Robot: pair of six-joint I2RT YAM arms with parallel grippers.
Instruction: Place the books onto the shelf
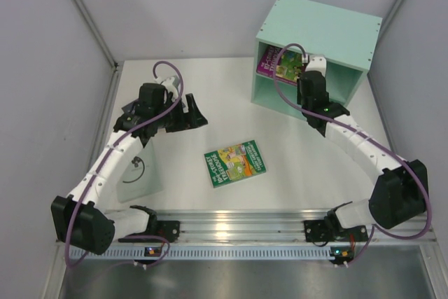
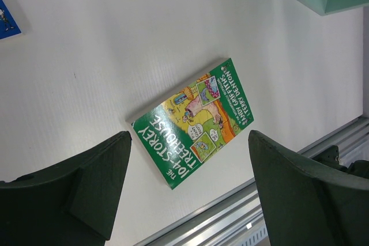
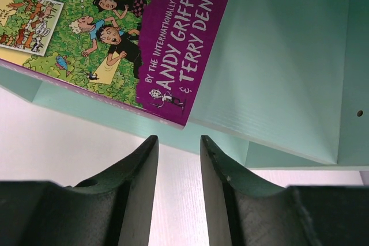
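1. the left gripper [image 2: 190, 145] hangs over the table [image 2: 86, 84], jaws spread wide and gripping nothing.
2. the green book [image 2: 193, 120] lies flat on the table beneath it, clear of both fingers.
3. the right gripper [image 3: 177, 151] sits just in front of the shelf [image 3: 288, 56], jaws parted by a narrow gap with nothing between them.
4. the purple-and-green book [image 3: 115, 38] lies in the shelf's upper compartment, one corner jutting past the front edge.
5. a blue book [image 2: 7, 18] shows only a corner at the edge of the left wrist view.
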